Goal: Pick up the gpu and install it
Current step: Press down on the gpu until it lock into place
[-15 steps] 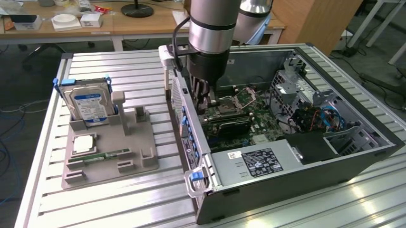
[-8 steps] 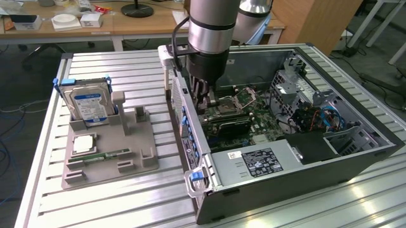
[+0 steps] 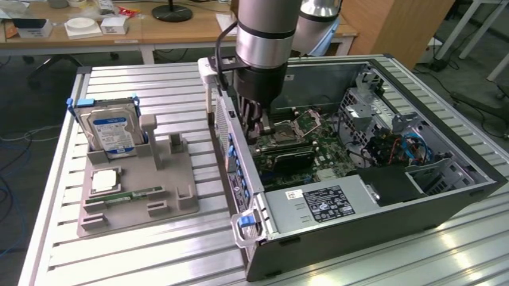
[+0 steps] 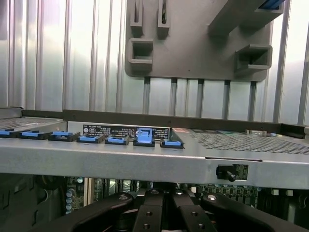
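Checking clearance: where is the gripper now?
Exterior view: the gripper is inside the open computer case, by the wall on that view's left, above the motherboard near the CPU socket.

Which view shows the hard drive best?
The exterior view: the hard drive stands upright in the grey holder tray at that view's left, blue-white label facing the camera. The wrist view catches part of the holder tray, not the drive's label.

end effector (image 4: 164,203) closed (black fingers together) | blue clips (image 4: 144,137) on case edge (image 4: 145,162)
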Controlling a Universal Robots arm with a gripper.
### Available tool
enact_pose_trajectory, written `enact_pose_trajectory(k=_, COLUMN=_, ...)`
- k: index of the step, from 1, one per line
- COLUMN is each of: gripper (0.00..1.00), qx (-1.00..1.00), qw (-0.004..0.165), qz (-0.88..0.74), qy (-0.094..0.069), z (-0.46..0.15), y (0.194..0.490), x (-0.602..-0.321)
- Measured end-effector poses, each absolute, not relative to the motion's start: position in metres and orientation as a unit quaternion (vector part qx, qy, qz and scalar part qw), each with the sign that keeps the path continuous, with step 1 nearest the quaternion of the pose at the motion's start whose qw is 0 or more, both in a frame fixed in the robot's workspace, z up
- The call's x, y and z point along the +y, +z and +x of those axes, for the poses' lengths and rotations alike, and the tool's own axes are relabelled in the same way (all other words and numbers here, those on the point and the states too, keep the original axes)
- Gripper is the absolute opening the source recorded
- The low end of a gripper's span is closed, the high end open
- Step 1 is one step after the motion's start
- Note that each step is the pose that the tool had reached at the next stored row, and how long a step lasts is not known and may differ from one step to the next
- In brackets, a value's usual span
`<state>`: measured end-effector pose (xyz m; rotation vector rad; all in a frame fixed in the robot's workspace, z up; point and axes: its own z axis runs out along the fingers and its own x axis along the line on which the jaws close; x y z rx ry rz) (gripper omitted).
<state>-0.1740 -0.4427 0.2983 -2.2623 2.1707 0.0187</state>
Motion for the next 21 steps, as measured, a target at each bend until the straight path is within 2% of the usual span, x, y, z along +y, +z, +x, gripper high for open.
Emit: enact_pose_trajectory(k=21, gripper=0.1, qx=0.692, qw=0.003, qz=-0.721, qy=0.006, z=-0.1739, y=0.3018, x=-0.4479)
